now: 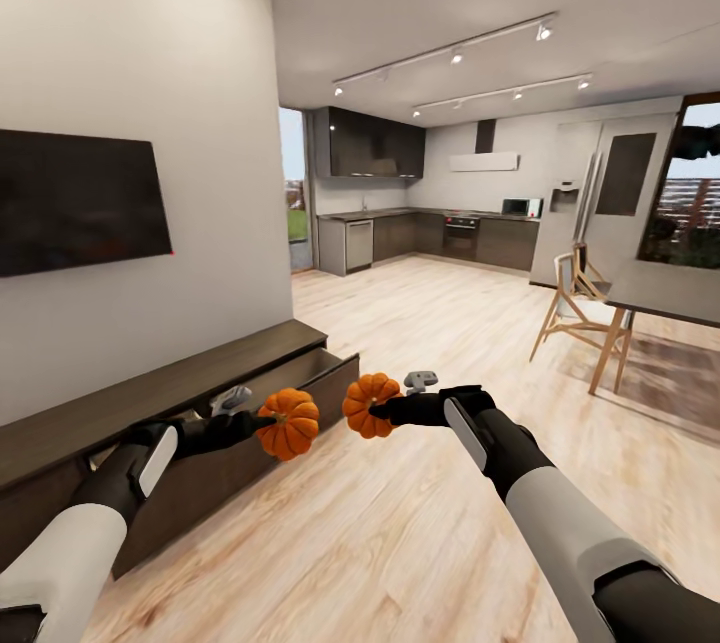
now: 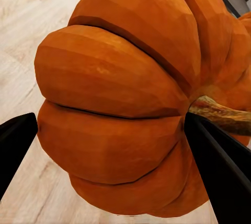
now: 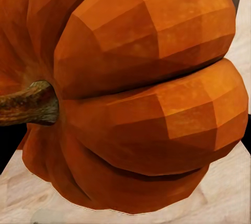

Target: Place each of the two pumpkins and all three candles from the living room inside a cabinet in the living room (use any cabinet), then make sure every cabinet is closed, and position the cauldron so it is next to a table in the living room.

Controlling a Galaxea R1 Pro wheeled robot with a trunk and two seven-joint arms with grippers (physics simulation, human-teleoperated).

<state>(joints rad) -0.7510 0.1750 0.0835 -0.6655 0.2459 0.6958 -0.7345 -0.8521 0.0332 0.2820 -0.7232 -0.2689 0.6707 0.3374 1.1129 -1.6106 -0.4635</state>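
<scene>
An open-plan living room is stretching back over a pale wooden floor (image 1: 400,543) toward a dark kitchen (image 1: 420,223) at about 12 o'clock in the head view, with a wall-mounted television (image 1: 75,198) at 9 o'clock and a taller desk (image 1: 670,288) with a wooden chair (image 1: 580,308) at 3 o'clock. The cabinet (image 1: 150,393) is running along the wall from 7 toward 9 o'clock, and one of its drawers is standing open.

The left gripper (image 1: 262,420) is clamping one pumpkin (image 1: 290,423), holding it in the air just in front of the cabinet's open section. In the left wrist view its dark fingers (image 2: 219,166) are pressing on either side of the left pumpkin (image 2: 130,98). The right gripper (image 1: 385,410) is clamping the other pumpkin (image 1: 371,404), which is hanging just beside the first, a little toward 3 o'clock; the right wrist view is showing the right pumpkin (image 3: 141,93) close up with its stem (image 3: 26,104).

As a judgement, the task is sitting at an early stage: both pumpkins are picked up but neither is inside the cabinet yet. Putting them in, stowing three candles, closing every cabinet and moving the cauldron are all remaining.
</scene>
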